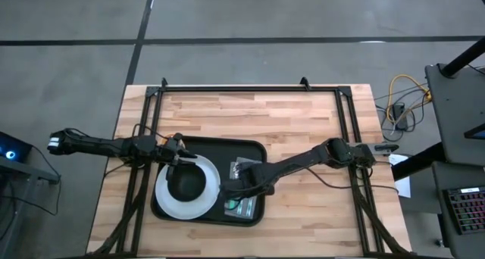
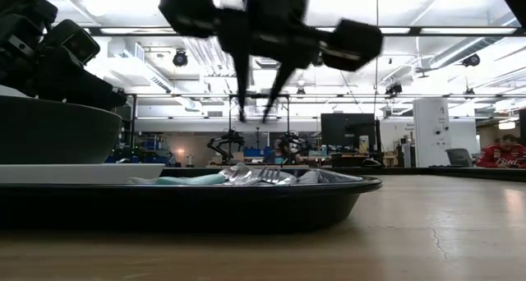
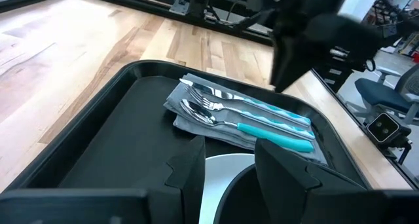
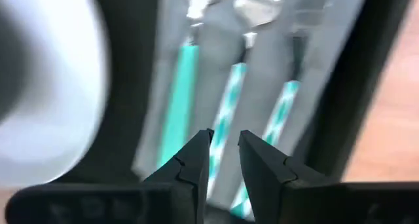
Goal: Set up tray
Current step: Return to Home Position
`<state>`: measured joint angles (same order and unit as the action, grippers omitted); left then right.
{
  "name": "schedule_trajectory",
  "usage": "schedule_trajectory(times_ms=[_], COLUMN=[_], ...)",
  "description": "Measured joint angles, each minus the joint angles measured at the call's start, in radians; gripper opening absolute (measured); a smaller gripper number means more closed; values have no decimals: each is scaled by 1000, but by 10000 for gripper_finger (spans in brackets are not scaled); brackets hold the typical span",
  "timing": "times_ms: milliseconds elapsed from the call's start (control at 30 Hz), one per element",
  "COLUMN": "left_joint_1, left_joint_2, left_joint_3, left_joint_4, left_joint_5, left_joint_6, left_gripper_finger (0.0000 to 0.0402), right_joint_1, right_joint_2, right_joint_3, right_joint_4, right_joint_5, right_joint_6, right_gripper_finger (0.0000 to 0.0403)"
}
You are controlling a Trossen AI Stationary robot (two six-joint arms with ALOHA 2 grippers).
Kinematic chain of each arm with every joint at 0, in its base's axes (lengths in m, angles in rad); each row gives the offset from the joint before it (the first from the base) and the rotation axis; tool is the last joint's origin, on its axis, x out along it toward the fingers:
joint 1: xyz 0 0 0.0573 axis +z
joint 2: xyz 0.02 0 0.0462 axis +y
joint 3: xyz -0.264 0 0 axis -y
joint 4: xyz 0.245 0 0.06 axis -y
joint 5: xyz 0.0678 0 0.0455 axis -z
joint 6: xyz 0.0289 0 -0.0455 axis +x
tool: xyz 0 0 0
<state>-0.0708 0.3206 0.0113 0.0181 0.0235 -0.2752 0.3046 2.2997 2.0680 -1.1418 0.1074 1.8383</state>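
A: We're seeing the tray point(image 1: 227, 148) lying on the tabletop point(image 1: 303, 115), long axis left-right, under both arms.

B: Left gripper point(image 3: 229, 145) is hanging spread, empty, over the plate point(image 1: 168, 206). Right gripper point(image 4: 224, 137) is hovering released above the cutlery point(image 3: 262, 116), nearer it. We're judging it needs lifting straight up.

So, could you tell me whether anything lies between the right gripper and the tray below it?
Yes: the gray napkin with three utensils covers the tray directly under the right gripper.
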Motion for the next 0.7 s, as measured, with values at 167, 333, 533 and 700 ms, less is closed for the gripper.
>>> schedule_trajectory(times_ms=[167,333,533,700], left_joint_1=[0,0,0,0], left_joint_2=[0,0,0,0], left_joint_3=[0,0,0,0], left_joint_4=[0,0,0,0], left_joint_5=[0,0,0,0], left_joint_6=[0,0,0,0], left_gripper_finger=[115,115,115,115], right_joint_1=[1,3,13,27], right_joint_2=[-2,-2,-3,-3], right_joint_3=[57,94,90,57], right_joint_4=[66,129,238,460], right_joint_5=[45,109,345,415], right_joint_6=[-18,-170,-796,-1279], right_gripper_finger=[81,86,91,86])
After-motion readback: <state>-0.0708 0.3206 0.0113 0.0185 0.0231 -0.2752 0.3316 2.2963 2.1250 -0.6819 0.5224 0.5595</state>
